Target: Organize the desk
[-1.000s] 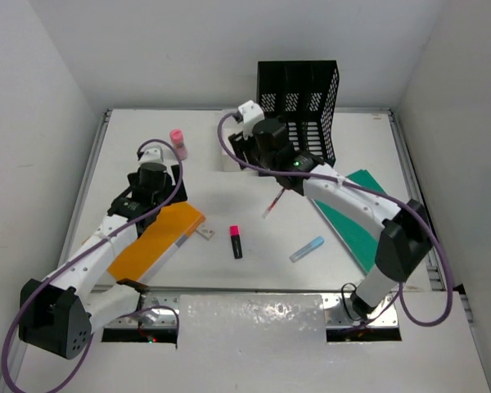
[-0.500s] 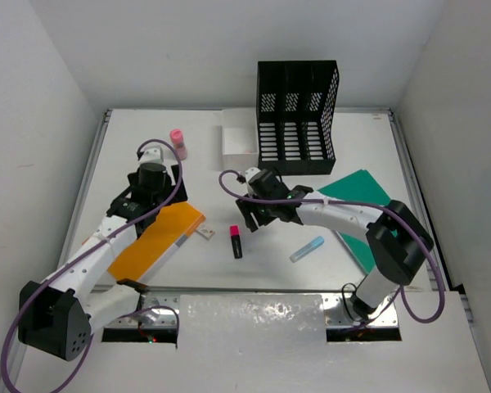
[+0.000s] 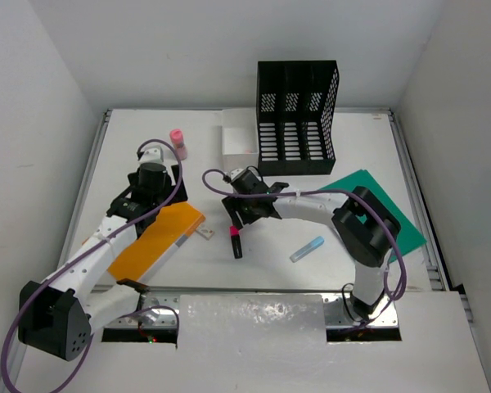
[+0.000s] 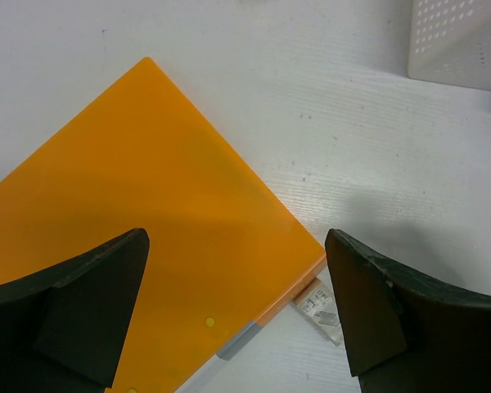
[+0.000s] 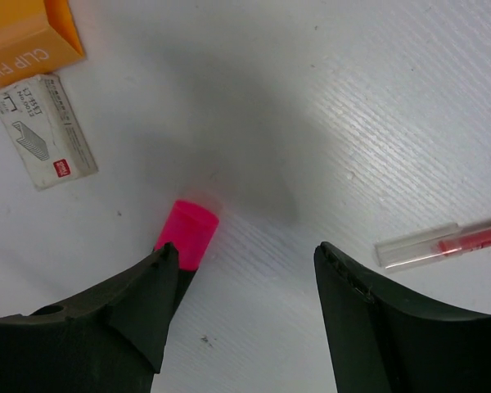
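On the white desk [image 3: 204,176] lies a black highlighter with a pink cap [image 3: 236,242]. My right gripper [image 3: 240,219] hangs open just above its cap end. In the right wrist view the pink cap [image 5: 188,233] peeks out by the left finger, and nothing sits between the fingers of that gripper [image 5: 245,286]. A clear red pen [image 5: 446,241] lies to the right. My left gripper [image 3: 139,205] stands open over the orange folder [image 3: 155,241]. The left wrist view shows that gripper [image 4: 237,311] empty, over the folder's corner [image 4: 147,229], beside a small staple box [image 4: 319,307].
A black file rack [image 3: 299,115] and a white box [image 3: 239,141] stand at the back. A pink-capped bottle [image 3: 178,143] stands at the back left. A green folder [image 3: 385,209] lies on the right, and a light blue marker [image 3: 307,249] in front of the middle.
My right arm has swung from the white box at the back to the front, down over the pink highlighter. The left arm has stayed put.
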`<control>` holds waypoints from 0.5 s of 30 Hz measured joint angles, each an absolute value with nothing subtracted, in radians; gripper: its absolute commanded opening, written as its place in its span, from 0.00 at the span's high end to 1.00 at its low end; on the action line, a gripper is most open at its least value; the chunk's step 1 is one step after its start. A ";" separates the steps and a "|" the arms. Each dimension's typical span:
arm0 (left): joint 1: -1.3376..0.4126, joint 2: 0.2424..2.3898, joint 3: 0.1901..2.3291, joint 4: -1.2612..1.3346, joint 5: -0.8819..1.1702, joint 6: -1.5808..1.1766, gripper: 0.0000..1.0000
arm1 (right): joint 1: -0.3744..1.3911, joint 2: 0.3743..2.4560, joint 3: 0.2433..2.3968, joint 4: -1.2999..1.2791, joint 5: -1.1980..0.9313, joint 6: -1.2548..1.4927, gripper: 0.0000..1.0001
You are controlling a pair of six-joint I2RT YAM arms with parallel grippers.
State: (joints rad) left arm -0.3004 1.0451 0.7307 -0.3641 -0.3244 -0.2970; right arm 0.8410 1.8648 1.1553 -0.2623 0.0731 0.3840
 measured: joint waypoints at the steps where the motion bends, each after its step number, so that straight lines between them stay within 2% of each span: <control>1: -0.300 1.045 0.731 -0.364 -0.324 -0.297 0.14 | 0.844 1.866 1.158 -0.263 0.072 0.390 0.35; 10: -0.309 1.048 0.731 -0.365 -0.345 -0.299 0.14 | 0.920 1.885 1.192 -0.286 0.069 0.456 0.36; 15: -0.309 1.048 0.731 -0.389 -0.439 -0.331 0.14 | 0.961 1.917 1.214 -0.310 0.089 0.502 0.41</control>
